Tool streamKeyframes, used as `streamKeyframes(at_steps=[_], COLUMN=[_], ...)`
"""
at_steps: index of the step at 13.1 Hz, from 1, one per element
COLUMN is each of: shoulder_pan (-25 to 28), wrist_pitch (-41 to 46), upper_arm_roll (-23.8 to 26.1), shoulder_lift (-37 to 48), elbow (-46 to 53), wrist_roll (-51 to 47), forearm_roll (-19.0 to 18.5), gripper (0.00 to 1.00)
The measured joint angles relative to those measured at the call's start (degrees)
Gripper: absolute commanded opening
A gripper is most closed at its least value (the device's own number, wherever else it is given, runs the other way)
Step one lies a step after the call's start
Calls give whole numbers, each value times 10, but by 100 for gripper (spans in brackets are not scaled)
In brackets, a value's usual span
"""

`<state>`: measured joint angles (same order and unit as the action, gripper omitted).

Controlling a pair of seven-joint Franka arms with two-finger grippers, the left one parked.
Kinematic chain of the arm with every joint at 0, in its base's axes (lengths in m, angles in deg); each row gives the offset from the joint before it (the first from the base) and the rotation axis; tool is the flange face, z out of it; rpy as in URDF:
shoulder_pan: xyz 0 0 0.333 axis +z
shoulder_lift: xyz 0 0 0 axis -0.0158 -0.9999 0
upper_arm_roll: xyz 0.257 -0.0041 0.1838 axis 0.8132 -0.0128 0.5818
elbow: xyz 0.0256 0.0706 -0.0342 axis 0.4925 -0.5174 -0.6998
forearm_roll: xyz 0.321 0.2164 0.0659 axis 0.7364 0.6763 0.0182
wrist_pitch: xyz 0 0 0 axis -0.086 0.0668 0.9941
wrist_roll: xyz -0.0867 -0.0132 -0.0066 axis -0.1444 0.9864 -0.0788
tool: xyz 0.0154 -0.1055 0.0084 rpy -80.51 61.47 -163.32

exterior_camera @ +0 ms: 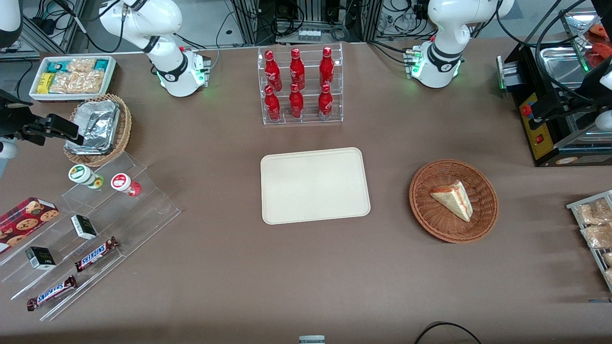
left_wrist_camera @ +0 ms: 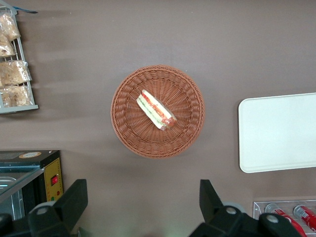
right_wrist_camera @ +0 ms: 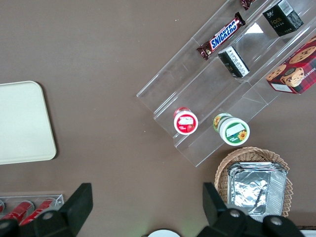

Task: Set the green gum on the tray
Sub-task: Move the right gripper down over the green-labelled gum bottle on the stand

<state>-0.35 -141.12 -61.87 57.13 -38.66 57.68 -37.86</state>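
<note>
Brown tabletop fills the scene, with the working arm reaching in at its own end of the table. Its gripper hangs high beside the wicker basket of foil trays, fingers spread wide and holding nothing. On the clear stepped display stand two small bottles: the green gum and, just beside it, one red-lidded bottle. Both are upright, lids facing up, long axes vertical. Lower steps carry two Snickers bars, two small dark boxes and one cookie box. One cream tray lies flat mid-table, bare, well apart from the gum — its long sides run along the table's length. Six red bottles fill one clear rack farther from the camera than the tray.
</note>
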Motion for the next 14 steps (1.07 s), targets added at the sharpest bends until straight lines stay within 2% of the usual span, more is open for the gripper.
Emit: streamKeyframes(at_steps=[6, 14], shoulder_pan=[-1, -84], wrist_pitch=[-4, -186], upper_arm_roll=[-13, -30], shoulder_lift=[-11, -18], elbow=[-9, -147], wrist_roll=[18, 287], forearm_roll=[0, -1], gripper=[99, 99])
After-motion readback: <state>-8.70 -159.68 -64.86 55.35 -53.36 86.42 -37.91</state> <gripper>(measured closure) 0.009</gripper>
